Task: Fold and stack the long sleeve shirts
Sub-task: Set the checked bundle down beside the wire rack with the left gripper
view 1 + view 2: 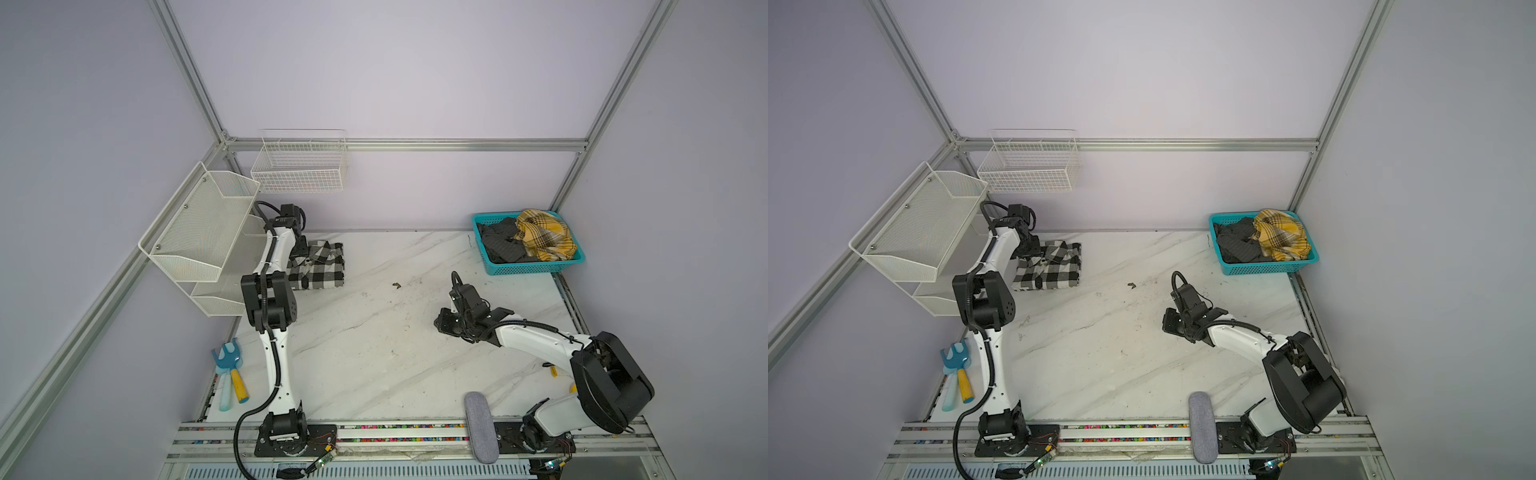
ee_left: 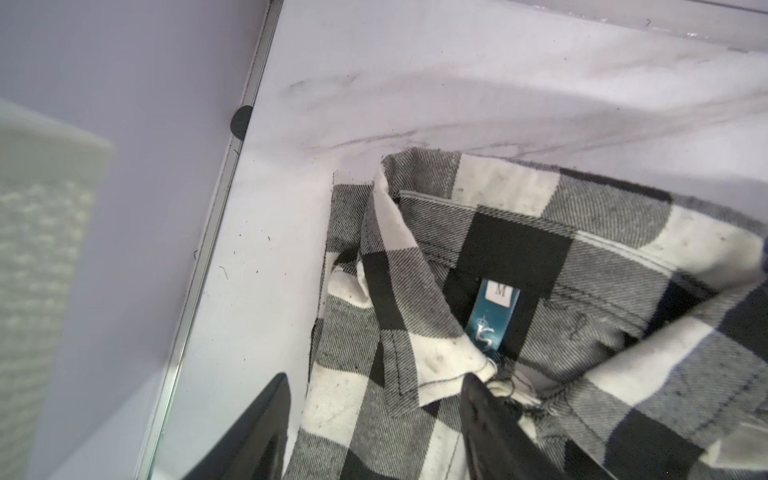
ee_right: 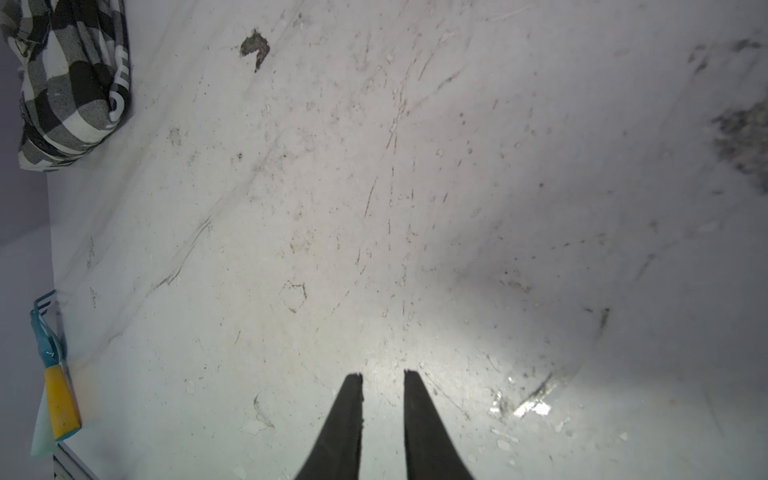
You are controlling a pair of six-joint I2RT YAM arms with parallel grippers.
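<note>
Left jaws released and spread wide at the collar of the folded black-and-white check shirt, flat in the far-left corner of the bench, collar end toward the back wall, long axis roughly across it, teal neck label marked M; right jaws narrowly parted, grasping nothing.
</note>
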